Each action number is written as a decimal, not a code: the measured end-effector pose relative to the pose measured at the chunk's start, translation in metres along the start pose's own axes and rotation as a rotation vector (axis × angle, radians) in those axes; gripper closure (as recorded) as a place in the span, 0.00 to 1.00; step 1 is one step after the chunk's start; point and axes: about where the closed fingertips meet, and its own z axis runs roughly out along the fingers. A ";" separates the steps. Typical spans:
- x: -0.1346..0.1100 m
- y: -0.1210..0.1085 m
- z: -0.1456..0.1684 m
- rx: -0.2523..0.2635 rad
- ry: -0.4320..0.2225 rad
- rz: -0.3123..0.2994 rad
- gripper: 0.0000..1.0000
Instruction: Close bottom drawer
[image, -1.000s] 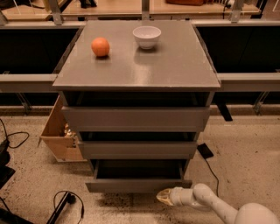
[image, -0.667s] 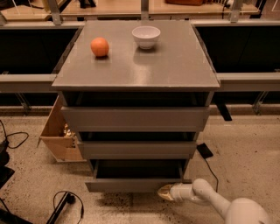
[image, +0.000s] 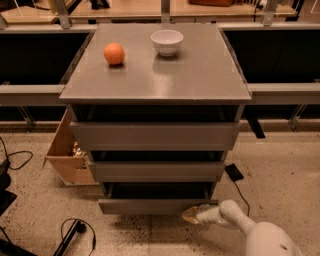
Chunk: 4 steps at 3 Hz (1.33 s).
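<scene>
I found no readable txt, labels, brands or nos. anywhere in view. FYI the gripper sat at approx 5 o'clock in frame, just beside the right end of the bottom drawer front.

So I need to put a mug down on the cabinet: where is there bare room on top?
The whole front half of the cabinet top is bare, from its front edge back to the orange and the white bowl. The right rear corner beside the bowl is free too. Crowded: the floor by the right end of the bottom drawer, where the gripper sits.
</scene>
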 end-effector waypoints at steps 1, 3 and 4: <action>0.001 -0.005 0.000 0.008 0.004 0.006 1.00; 0.017 -0.015 -0.013 0.045 -0.018 0.053 0.60; 0.017 -0.015 -0.013 0.045 -0.018 0.053 0.37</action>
